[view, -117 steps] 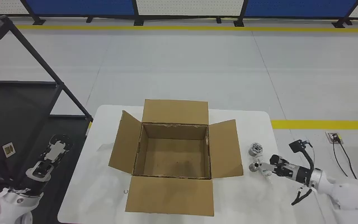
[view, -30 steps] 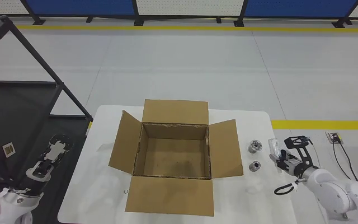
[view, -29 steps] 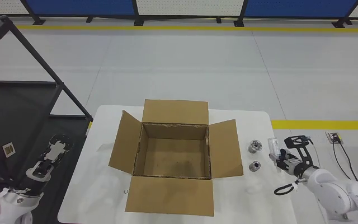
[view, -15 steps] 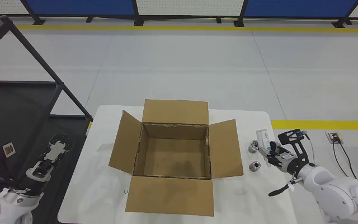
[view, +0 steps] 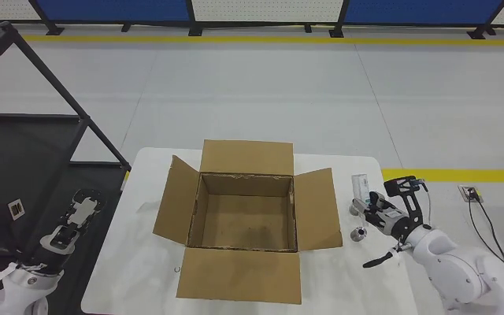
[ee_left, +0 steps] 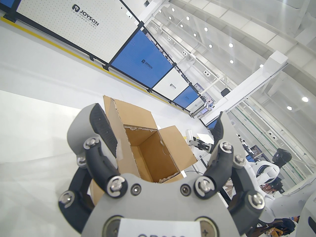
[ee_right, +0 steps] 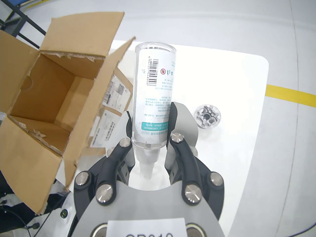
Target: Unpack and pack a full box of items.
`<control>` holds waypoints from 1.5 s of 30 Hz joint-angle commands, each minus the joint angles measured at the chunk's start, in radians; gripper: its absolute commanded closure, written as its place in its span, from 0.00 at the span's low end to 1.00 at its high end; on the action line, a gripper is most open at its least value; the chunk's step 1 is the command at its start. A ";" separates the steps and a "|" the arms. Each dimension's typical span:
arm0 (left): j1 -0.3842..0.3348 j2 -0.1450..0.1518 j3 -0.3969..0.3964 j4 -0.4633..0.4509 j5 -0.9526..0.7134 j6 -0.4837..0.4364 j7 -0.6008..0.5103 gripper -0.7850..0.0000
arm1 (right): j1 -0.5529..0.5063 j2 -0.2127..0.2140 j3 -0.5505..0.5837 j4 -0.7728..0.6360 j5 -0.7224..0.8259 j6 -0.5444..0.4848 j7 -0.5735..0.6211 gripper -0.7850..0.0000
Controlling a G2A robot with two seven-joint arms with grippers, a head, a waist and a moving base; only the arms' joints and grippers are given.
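Observation:
An open, empty cardboard box point(view: 244, 224) stands in the middle of the white table point(view: 146, 185), its four flaps folded outward. Right of the box, my right gripper point(view: 368, 205) hovers above the table, shut on a clear bottle with a white label point(view: 360, 186). In the right wrist view the fingers clamp the bottle point(ee_right: 154, 92) near its neck, base pointing away, beside the box's right flap point(ee_right: 108, 99). My left gripper point(view: 79, 206) is off the table's left edge, and the left wrist view shows this gripper point(ee_left: 160, 129) open and empty, facing the box point(ee_left: 148, 144).
A small round metal part point(view: 358, 233) lies on the table right of the box, just in front of the right gripper; the right wrist view shows one such part point(ee_right: 207, 116) beside the fingers. A black frame point(view: 71, 118) stands left of the table.
My right gripper has carried the bottle from the table's right edge leftward toward the box, now over the spot by the metal parts. The left arm has barely shifted.

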 commanded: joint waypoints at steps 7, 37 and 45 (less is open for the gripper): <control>0.029 -0.003 -0.010 0.028 0.058 0.011 0.097 0.00 | 0.195 -0.034 -0.211 -0.035 0.029 0.105 0.039 1.00; 0.099 -0.009 -0.058 0.044 0.019 -0.019 0.172 0.00 | 0.806 -0.331 -0.945 0.626 0.166 0.185 0.031 1.00; 0.099 -0.009 -0.058 0.044 0.019 -0.019 0.172 0.00 | 0.806 -0.331 -0.945 0.626 0.166 0.185 0.031 1.00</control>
